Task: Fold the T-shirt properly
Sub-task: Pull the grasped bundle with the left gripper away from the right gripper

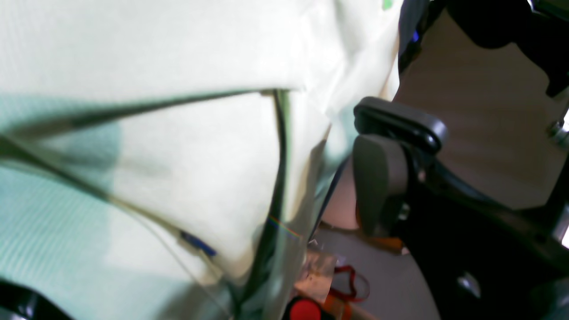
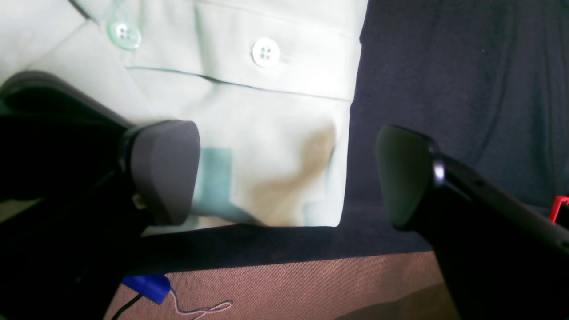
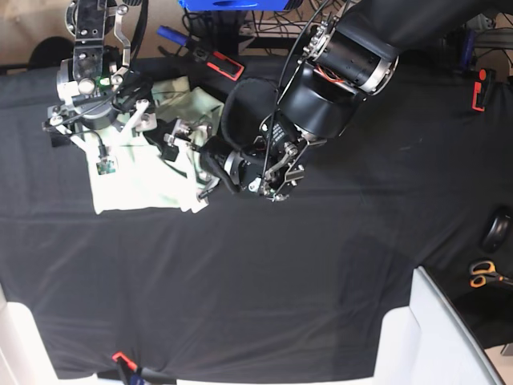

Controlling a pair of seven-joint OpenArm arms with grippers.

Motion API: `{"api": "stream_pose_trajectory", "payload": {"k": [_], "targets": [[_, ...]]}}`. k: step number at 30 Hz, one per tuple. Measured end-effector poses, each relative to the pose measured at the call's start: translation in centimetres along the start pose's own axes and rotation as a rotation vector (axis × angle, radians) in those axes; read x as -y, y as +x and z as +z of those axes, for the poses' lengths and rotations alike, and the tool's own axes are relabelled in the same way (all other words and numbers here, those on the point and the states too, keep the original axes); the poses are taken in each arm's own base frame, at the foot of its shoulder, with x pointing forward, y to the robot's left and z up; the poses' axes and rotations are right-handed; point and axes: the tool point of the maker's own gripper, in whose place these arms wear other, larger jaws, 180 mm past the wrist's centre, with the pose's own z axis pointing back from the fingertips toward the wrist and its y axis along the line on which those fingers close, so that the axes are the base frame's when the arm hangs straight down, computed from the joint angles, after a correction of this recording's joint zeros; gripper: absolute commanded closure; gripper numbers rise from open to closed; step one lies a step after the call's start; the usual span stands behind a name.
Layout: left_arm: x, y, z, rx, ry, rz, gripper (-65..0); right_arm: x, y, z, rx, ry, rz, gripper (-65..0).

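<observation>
The pale mint T-shirt lies partly folded on the black cloth at the far left of the base view. My right gripper hovers open over its buttoned edge, one pad above the fabric and the other above the black cloth. In the base view this gripper is at the shirt's upper left. My left gripper is at the shirt's right edge. In the left wrist view the shirt's fabric fills the space beside one grey pad. The jaws stand wide apart, with no clamp visible.
The black table cover spans the table. Scissors and a black object lie at the right edge. A red-black tool sits behind the shirt, and a red item is far right. A white box stands at the front right.
</observation>
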Motion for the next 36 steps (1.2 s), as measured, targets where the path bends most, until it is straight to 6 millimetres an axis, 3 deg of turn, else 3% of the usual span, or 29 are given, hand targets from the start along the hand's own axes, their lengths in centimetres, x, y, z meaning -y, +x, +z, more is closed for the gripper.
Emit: {"api": "stream_pose_trajectory", "payload": {"k": [1,3,7,20,27,33,36], "targets": [[-0.1,0.0,-0.1,0.008,-0.004,0.01,-45.2,0.0,0.0,0.0,0.0,0.0,0.0,-59.5],[-0.5,0.0,-0.1,0.02,0.002,0.027,-35.1,0.0,0.0,0.0,0.0,0.0,0.0,-59.5],[-1.8,-0.7,-0.3,0.014,0.037,0.053,-0.7,0.0,0.1,0.0,0.003,0.0,-0.001,-59.5],[-2.0,-0.2,0.1,-0.014,0.057,0.023,0.0,0.1,0.3,0.0,0.006,-0.003,0.001,-59.5],[-4.3,1.2,5.0,-0.147,0.199,-0.174,0.0,0.7,0.1,-0.1,0.003,-0.01,-0.019,-59.5],[-2.8,1.7,4.8,-0.152,0.183,-0.225,0.0,1.6,0.4,-0.2,0.007,-0.036,-0.022,-59.5],[-4.6,2.1,6.5,-0.16,0.254,-0.158,0.0,1.6,0.4,-0.2,0.007,-0.035,-0.023,-59.5]]}}
